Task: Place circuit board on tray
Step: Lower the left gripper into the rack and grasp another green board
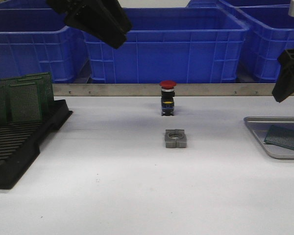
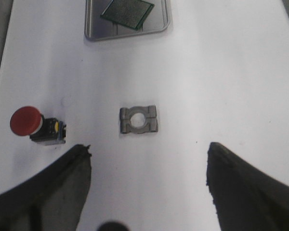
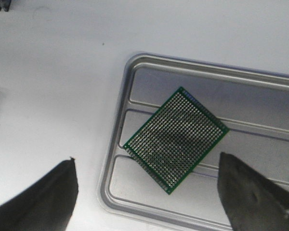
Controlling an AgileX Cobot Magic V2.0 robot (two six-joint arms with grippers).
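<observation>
white table (image 1: 112, 171), circuit board (image 3: 176, 138) askew on tray (image 3: 192, 72)

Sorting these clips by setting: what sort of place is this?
Probably an electronics assembly bench: blue plastic bins behind the table, a black slotted rack of circuit boards, and a red push-button switch beside a metal tray.
</observation>
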